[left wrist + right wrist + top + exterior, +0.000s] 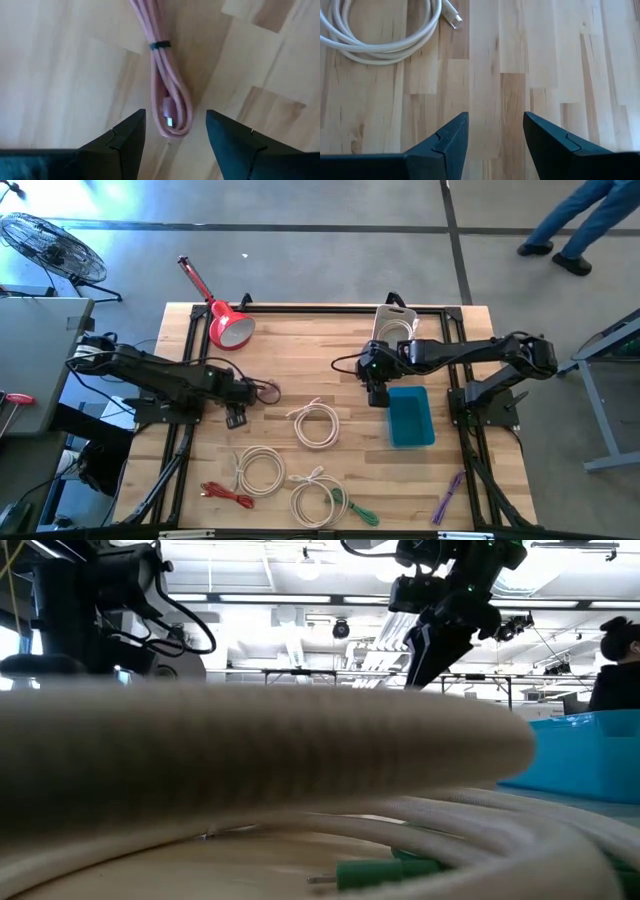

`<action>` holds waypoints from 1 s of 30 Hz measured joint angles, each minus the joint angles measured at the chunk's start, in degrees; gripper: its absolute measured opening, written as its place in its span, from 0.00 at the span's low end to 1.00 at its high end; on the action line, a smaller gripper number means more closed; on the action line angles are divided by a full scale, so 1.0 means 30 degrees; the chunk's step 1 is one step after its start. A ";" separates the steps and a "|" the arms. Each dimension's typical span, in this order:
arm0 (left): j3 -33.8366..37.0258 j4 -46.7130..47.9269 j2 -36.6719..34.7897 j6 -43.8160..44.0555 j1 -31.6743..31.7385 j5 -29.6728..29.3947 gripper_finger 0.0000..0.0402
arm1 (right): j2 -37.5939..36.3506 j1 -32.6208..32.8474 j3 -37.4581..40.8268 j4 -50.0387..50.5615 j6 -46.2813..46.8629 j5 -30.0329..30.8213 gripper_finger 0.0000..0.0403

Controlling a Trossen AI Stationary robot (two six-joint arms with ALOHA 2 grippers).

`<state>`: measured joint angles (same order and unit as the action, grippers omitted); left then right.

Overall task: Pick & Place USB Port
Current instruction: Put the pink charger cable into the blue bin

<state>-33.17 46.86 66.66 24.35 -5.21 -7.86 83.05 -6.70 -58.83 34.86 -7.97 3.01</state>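
A pink USB cable (167,85), bundled with a black tie, lies flat on the wood; in the high view it is partly behind my left arm's dark wire loop (266,392). My left gripper (175,132) (248,392) hangs open over it, its fingers on either side of the bundle's looped end, where a plug shows, without touching. My right gripper (495,135) (376,388) is open over bare wood beside the blue bin (410,417), and shows raised above the table in the low view (430,640). A white coiled cable (380,35) (318,423) lies nearby.
More white coils (260,472) (318,500), a red cable (228,495), a green cable (358,510) and a purple one (447,498) lie near the table's near edge. A red scoop-like thing (228,328) and a bagged white cable (395,325) sit at the far edge. A person (575,220) walks beyond.
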 joint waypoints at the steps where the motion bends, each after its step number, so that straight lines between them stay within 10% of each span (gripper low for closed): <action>1: 0.0000 0.0020 0.0013 -0.0001 0.0000 0.0086 0.50 | 0.0000 0.0000 0.0000 -0.0032 0.0002 -0.0007 0.45; 30: 0.3215 -0.3518 -0.0082 0.0476 -0.0029 -0.0630 0.38 | 0.0000 0.0509 -0.0015 -0.0563 0.0045 -0.1158 0.45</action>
<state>-23.52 36.30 66.41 25.78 -5.30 -9.75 83.05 -5.17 -58.87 33.17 -7.84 -0.47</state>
